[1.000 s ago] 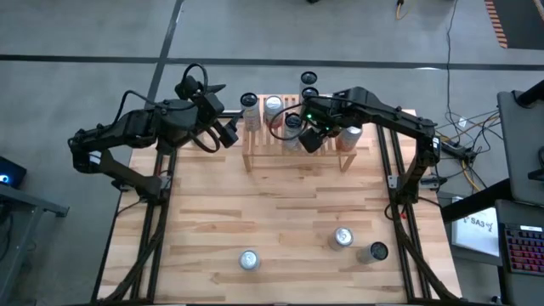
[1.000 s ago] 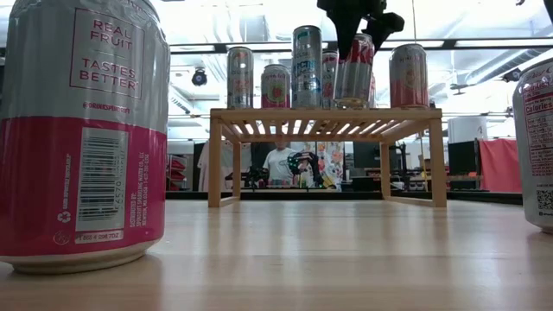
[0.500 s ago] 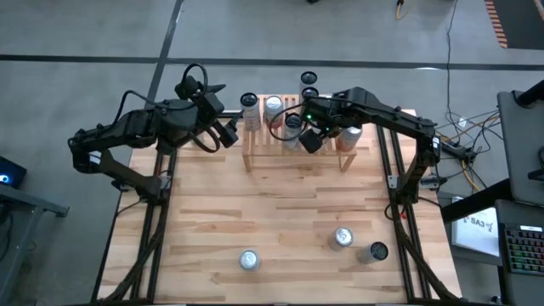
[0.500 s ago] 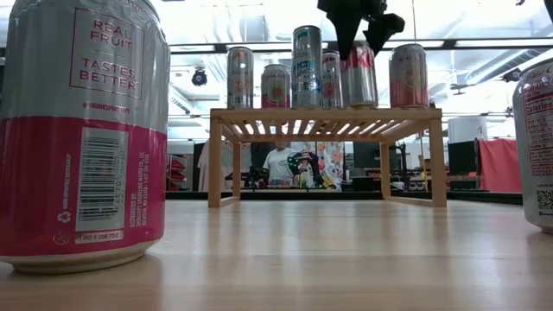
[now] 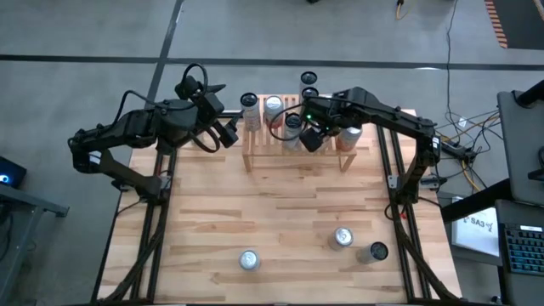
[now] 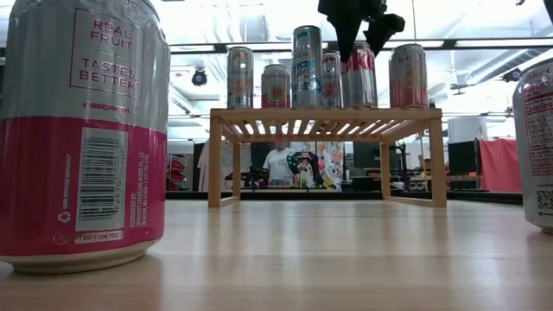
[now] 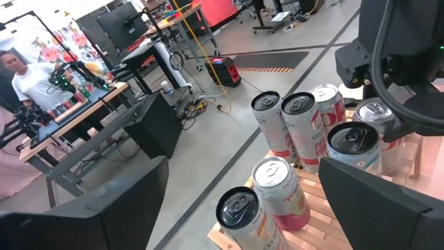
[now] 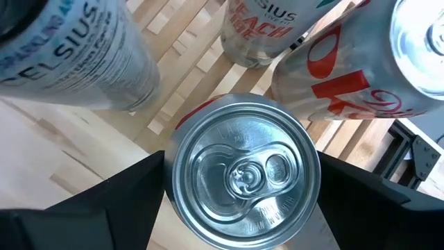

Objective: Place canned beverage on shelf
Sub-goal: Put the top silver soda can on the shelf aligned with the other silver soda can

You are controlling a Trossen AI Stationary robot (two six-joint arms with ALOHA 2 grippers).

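The left tool (image 5: 228,134) hangs just left of the shelf (image 5: 297,158), over the light plank tabletop (image 5: 280,212); whether its fingers are apart I cannot tell. On the shelf's slatted top stand several cans. The right tool (image 5: 311,138) is above the shelf's front edge, fingers (image 8: 90,208) spread either side of an upright silver can (image 8: 243,170), seemingly not touching it. Nearer than the shelf, three cans (image 5: 342,238) stand on the tabletop. Beyond the shelf, a person (image 6: 280,161) stands at a table.
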